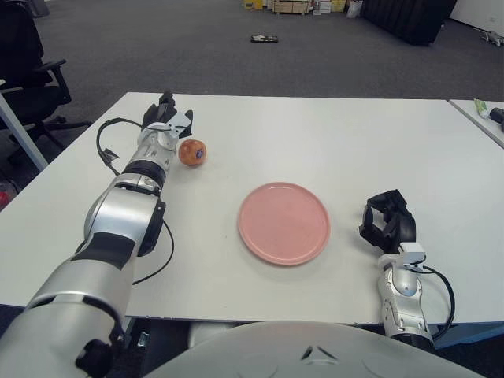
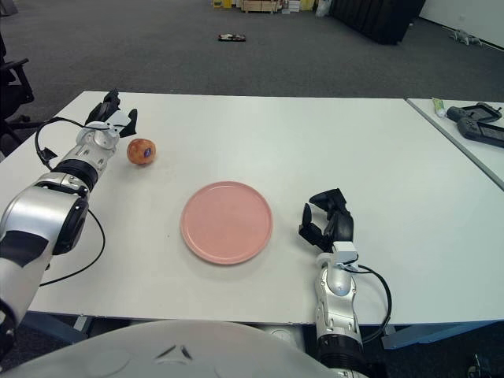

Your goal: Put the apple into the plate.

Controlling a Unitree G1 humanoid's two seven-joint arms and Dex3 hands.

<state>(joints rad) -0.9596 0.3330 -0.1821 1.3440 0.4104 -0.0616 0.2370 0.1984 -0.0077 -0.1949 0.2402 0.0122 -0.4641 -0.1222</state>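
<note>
Left eye view shows the apple [image 1: 192, 152] lying on the white surface [image 1: 331, 142], up and to the left of the pink plate [image 1: 283, 222] and well apart from it. The left robot hand [image 1: 168, 120] reaches out along that side, its dark fingers spread and holding nothing, just beside the apple on its left and slightly beyond it; whether a fingertip touches the fruit cannot be told. The plate sits bare near the middle of the surface. The right robot hand [image 1: 387, 223] shows to the right of the plate, near the front edge, fingers loosely curled around nothing. In this view an office chair [image 1: 27, 71] stands at the far left on the grey floor, and a green tube [image 1: 478, 107] and only a sliver of a dark device appear on the neighbouring table at the right edge. The right eye view leaves most of the chair out but shows that device [image 2: 480, 124] more fully, along with a small blue sticker [image 2: 147, 152] on the apple's side. A dark object [image 2: 231, 37] lies on the floor far behind the surface.
</note>
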